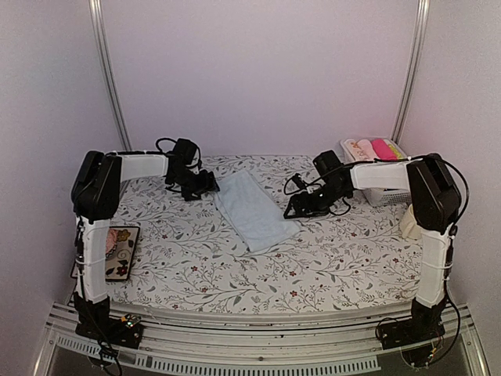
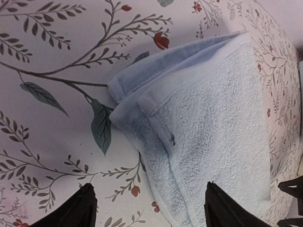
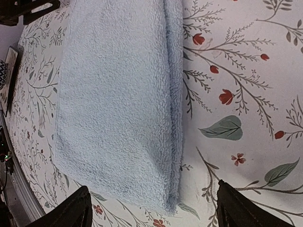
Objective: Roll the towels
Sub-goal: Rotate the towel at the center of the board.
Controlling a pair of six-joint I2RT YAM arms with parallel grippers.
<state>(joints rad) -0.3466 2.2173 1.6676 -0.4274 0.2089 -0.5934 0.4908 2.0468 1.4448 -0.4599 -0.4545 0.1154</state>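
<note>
Top external, arms: low, flanking light blue towel (image 1: pixel 252 210)
Left fingers (image 2: pixel 71 213): spread, empty
Right fingers (image 3: pixel 246 208): spread, empty
Towel axis: diagonal between them

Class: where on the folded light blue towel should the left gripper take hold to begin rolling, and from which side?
Probably the short end of the light blue towel nearest the left gripper: its stacked layers lie exposed there. Come from above, open jaws straddling that edge.
</note>
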